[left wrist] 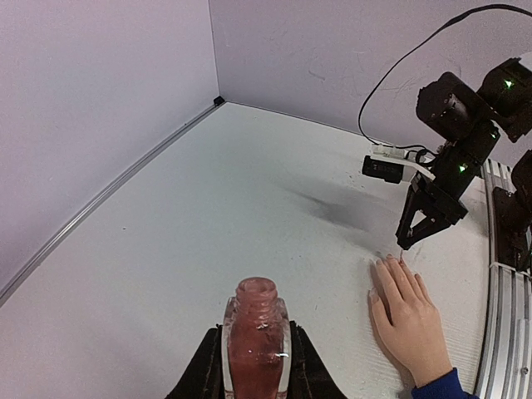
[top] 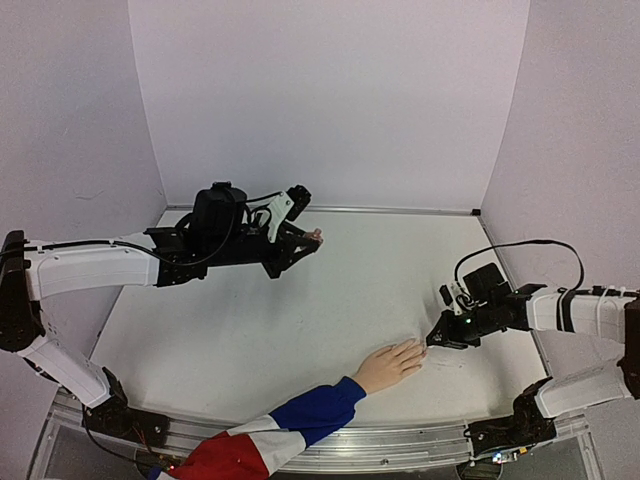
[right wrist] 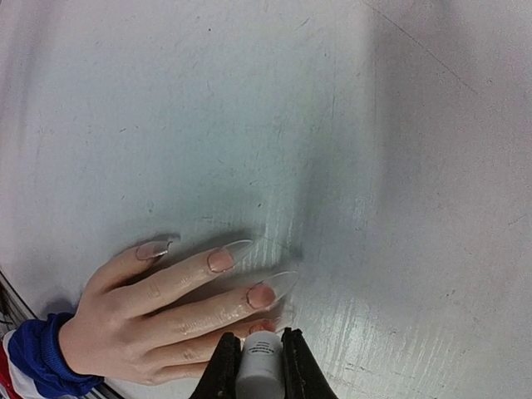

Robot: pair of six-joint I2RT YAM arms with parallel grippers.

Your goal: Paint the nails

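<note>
A pale hand [top: 390,365] with a blue, white and red sleeve [top: 300,420] lies flat near the table's front edge. Its long nails [right wrist: 220,260] point toward the right arm, and the nail beds look pinkish. My right gripper [right wrist: 261,353] is shut on a white brush cap [right wrist: 261,359]. It hangs just over the fingertips [top: 418,345], and the brush tip sticks out below the cap. Raised over the table's far left, my left gripper [left wrist: 256,366] is shut on an open bottle of pinkish polish [left wrist: 256,332].
Lilac walls close the table on three sides. A metal rail [top: 400,435] runs along the near edge by the arm bases. A black cable [top: 520,245] loops above the right arm.
</note>
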